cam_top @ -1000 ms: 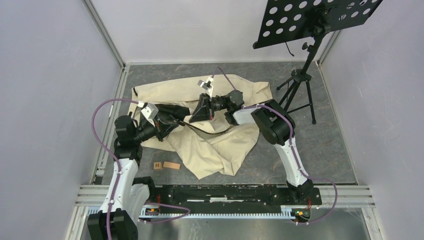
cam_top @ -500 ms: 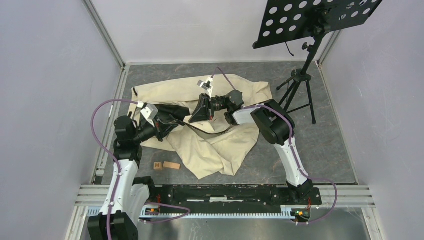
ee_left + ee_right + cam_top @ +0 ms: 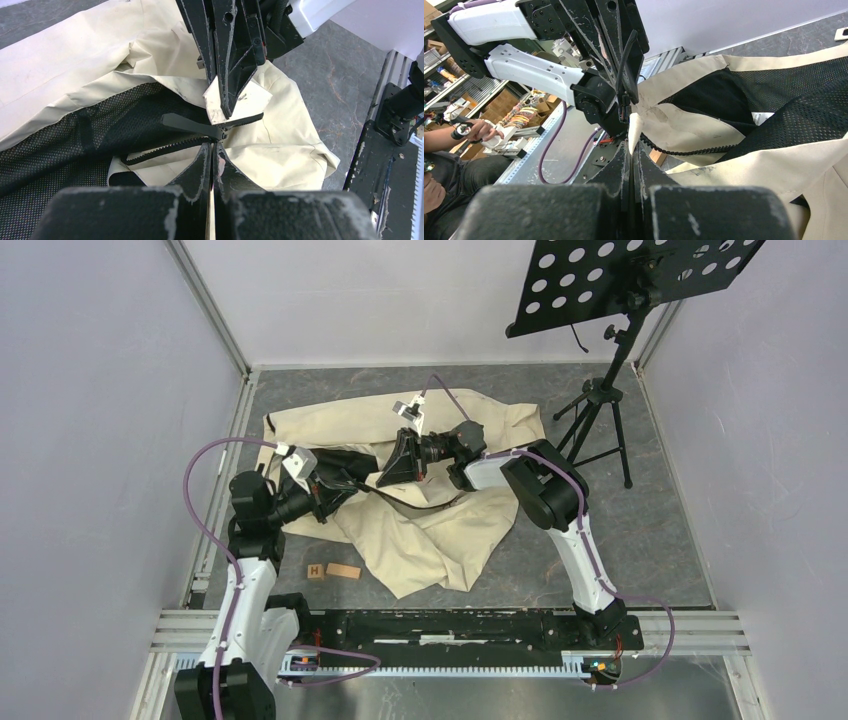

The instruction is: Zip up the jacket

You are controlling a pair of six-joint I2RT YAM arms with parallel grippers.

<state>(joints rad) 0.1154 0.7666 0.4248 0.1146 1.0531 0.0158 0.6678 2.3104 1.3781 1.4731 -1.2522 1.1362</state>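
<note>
The cream jacket [image 3: 420,530] lies crumpled on the grey table, its dark mesh lining [image 3: 60,145] turned up. My two grippers meet tip to tip over its open front. In the left wrist view my left gripper [image 3: 213,146] is shut, its tips pinched at the zipper slider [image 3: 220,133], where the two toothed zipper rows [image 3: 160,149] come together. My right gripper [image 3: 631,146] is shut on a cream corner of the jacket [image 3: 634,131] right beside the slider. From above, the left gripper [image 3: 358,481] and right gripper [image 3: 388,478] almost touch.
A black music stand on a tripod [image 3: 600,410] occupies the back right. Two small wooden blocks [image 3: 343,570] lie just off the jacket's near left edge. Metal rails [image 3: 215,490] border the table on the left, and the arm bases' rail [image 3: 450,625] borders it in front.
</note>
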